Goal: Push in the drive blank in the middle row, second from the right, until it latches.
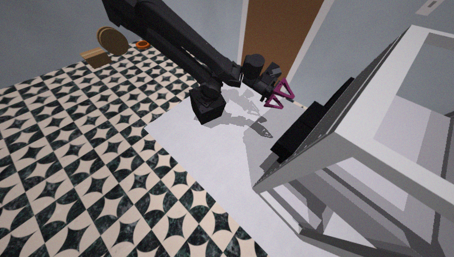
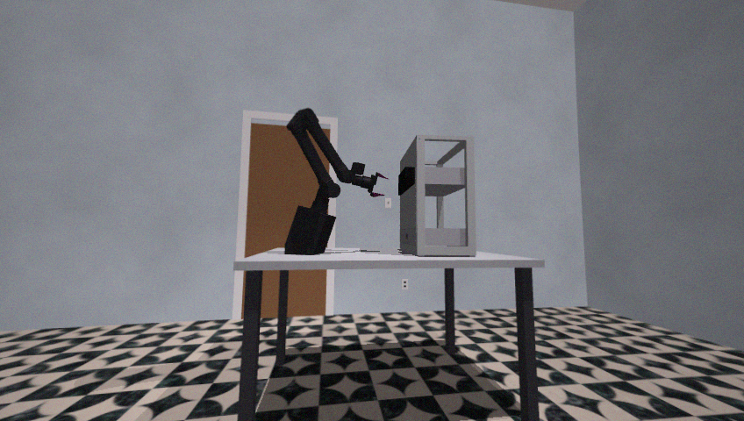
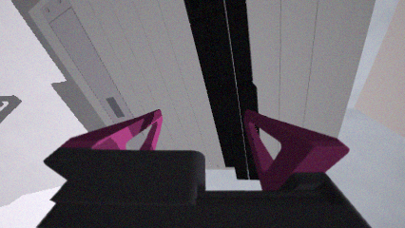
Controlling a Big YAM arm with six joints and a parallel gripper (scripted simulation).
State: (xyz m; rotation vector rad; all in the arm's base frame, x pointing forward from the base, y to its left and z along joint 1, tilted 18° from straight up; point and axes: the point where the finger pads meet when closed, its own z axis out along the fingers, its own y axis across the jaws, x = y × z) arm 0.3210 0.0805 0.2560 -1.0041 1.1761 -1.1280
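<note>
The grey rack (image 2: 438,203) stands on the white table (image 2: 389,259), its front facing my arm. Black drive blanks (image 1: 304,127) stick out of its front; in the side view they show as a dark block (image 2: 405,180) at mid height. In the wrist view the black blanks (image 3: 223,85) run as a dark band between pale grey panels, seen rotated. I cannot tell which single blank is the named one. My gripper (image 1: 279,95) (image 2: 377,184), with magenta fingers, is open and empty, a short way in front of the rack at the blanks' height. It also shows in the wrist view (image 3: 204,128).
My arm's black base (image 1: 206,105) sits on the table left of the rack. A brown door (image 2: 282,208) is behind. A round wooden board (image 1: 111,39), a box and an orange ring lie on the far floor.
</note>
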